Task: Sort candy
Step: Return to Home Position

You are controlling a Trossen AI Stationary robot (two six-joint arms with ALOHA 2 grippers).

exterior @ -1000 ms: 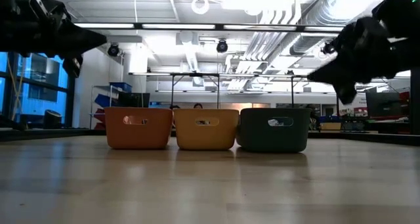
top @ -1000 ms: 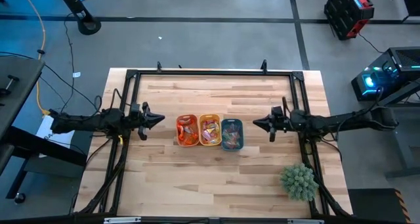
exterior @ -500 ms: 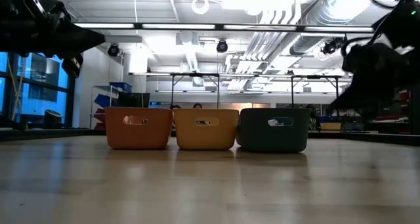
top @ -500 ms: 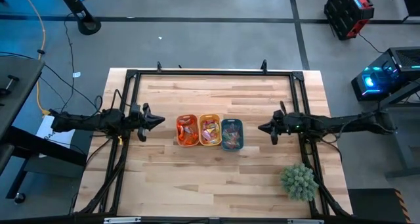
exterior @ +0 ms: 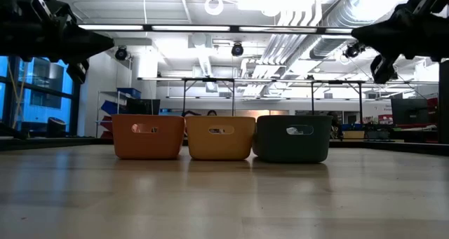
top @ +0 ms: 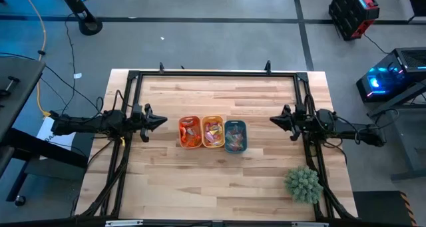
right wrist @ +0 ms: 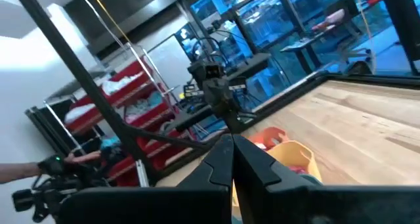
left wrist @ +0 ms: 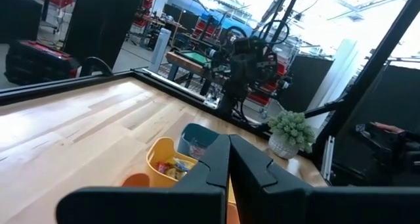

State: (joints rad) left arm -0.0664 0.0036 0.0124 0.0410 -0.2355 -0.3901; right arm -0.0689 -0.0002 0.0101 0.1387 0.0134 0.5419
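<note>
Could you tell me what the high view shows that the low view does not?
Only the high view shows small wrapped candy inside the orange plastic tray, yellow plastic tray and teal plastic tray, plus the spiky green plant ball. Only the low view shows the trays' handle slots and the ceiling lights. Both show the three trays in one row.

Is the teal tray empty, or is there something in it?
Not empty. From above, the teal tray holds a jumble of coloured candy; how deep the pile goes, cannot tell.
</note>
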